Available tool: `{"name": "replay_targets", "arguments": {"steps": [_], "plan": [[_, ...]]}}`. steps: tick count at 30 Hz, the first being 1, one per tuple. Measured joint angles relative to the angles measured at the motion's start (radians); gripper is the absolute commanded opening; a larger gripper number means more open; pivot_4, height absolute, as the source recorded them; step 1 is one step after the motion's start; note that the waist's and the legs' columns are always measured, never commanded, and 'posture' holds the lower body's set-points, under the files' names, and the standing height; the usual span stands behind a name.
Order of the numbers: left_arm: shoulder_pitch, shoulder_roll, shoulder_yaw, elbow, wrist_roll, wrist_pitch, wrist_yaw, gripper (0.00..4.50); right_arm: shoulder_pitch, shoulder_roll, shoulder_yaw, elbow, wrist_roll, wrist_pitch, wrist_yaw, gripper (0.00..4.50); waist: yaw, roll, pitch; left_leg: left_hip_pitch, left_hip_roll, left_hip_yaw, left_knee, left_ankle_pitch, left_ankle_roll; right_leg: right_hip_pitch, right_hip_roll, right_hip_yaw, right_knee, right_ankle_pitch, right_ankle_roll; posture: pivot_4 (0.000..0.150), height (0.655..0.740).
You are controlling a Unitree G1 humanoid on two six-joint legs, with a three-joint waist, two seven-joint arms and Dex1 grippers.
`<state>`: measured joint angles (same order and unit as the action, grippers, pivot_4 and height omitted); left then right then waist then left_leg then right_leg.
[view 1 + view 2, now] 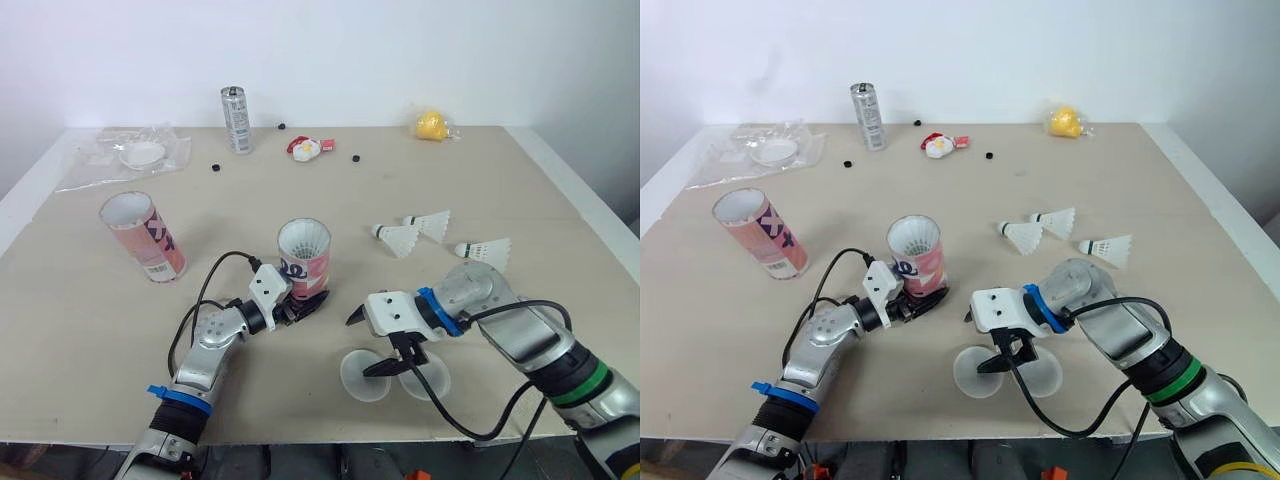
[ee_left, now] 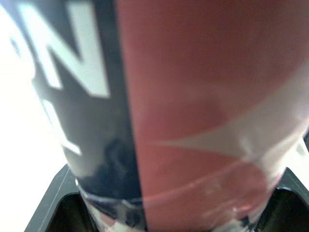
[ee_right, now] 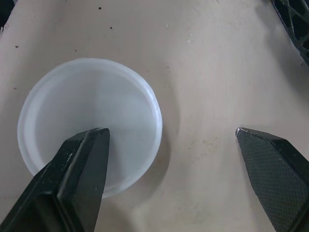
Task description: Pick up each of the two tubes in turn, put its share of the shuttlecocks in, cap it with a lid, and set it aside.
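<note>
Currently the right tool [image 3: 171, 131] hangs spread low over the front of the desk [image 1: 500, 180], one finger above a clear lid [image 3: 87, 101] and the other above bare board, while the left tool [image 1: 302, 305] pinches the base of the upright tube [image 1: 305, 262] just beside it. Because the lid lies flat, with a second lid [image 1: 428, 382] right next to it, I'd expect a shallow closing to skate over the rim and shove it toward the desk's near edge, or knock its neighbour. Three shuttlecocks [image 1: 398, 238] lie loose further right, and the other tube [image 1: 143, 237] stands upright well off to the left.
</note>
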<state>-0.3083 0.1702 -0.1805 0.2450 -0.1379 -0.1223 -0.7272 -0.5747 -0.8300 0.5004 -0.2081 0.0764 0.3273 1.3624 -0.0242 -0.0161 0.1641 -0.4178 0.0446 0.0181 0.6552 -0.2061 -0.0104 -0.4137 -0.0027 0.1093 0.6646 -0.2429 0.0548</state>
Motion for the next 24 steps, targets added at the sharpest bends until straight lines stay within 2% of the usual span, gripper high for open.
{"name": "replay_targets", "arguments": {"steps": [1,2,8,9,10,15,18,21,24], "plan": [[0.000,0.000,0.000,0.000,0.000,0.001,0.000,2.93,0.000,0.000,0.000,0.002,-0.003,-0.004,0.004,3.98,0.000,0.000,0.000,0.001,0.000,0.000,0.000,0.000,0.000,0.001,0.000,0.000,0.000,0.000,0.000,0.150,0.7400],[-0.001,0.000,0.000,0.000,0.000,0.003,0.000,2.93,0.000,0.001,0.000,0.004,-0.004,-0.007,0.008,3.62,0.000,0.000,0.000,0.002,0.000,0.000,0.000,0.000,0.000,0.002,0.000,0.000,-0.001,0.000,0.000,0.150,0.7400],[-0.006,0.000,0.003,0.001,-0.001,0.014,-0.002,2.93,0.001,0.000,0.000,0.005,-0.009,-0.003,0.027,0.86,0.000,0.000,0.000,0.006,0.000,0.000,-0.001,0.000,0.000,0.005,0.000,0.000,-0.001,-0.001,0.000,0.150,0.7400],[-0.006,0.000,0.003,0.002,-0.002,0.014,-0.002,2.93,0.004,0.000,0.000,0.002,-0.008,-0.001,0.033,0.27,0.000,0.000,0.000,0.006,0.000,0.000,-0.001,0.000,0.000,0.005,0.000,0.000,-0.001,-0.001,0.000,0.150,0.7400],[-0.006,0.000,0.003,0.003,-0.002,0.014,-0.003,2.93,0.006,0.000,0.000,-0.003,-0.007,0.001,0.036,0.04,0.000,0.000,0.000,0.006,0.000,0.000,-0.001,0.000,0.000,0.006,0.000,0.000,-0.001,-0.001,0.000,0.150,0.7400],[-0.008,0.000,0.004,0.004,-0.002,0.015,-0.003,2.93,0.005,0.007,-0.007,-0.006,0.008,0.011,0.050,0.04,0.000,0.000,0.000,0.008,0.000,0.000,-0.001,0.000,-0.001,0.006,0.000,0.000,-0.001,-0.001,0.000,0.150,0.7400],[-0.009,0.000,0.004,0.007,-0.002,0.015,-0.005,2.93,-0.021,0.053,-0.039,-0.006,0.077,0.046,0.057,0.04,-0.001,0.000,0.000,0.008,0.000,0.001,-0.001,0.000,-0.001,0.006,0.000,0.000,-0.001,-0.001,-0.001,0.150,0.7400],[-0.012,0.002,0.006,0.009,-0.003,0.016,-0.007,2.93,-0.141,0.136,-0.137,-0.004,0.219,0.155,0.047,0.04,-0.005,0.001,0.001,0.008,0.000,0.001,-0.001,0.000,-0.001,0.006,0.000,0.001,-0.001,0.001,-0.001,0.150,0.7400],[-0.015,0.000,0.005,0.011,-0.003,0.019,-0.009,2.93,-0.360,0.216,-0.286,0.021,0.356,0.257,-0.014,0.04,-0.002,0.001,0.001,0.009,0.000,-0.001,-0.002,0.000,-0.001,0.006,0.000,-0.001,-0.001,0.000,-0.002,0.150,0.7400]]}}
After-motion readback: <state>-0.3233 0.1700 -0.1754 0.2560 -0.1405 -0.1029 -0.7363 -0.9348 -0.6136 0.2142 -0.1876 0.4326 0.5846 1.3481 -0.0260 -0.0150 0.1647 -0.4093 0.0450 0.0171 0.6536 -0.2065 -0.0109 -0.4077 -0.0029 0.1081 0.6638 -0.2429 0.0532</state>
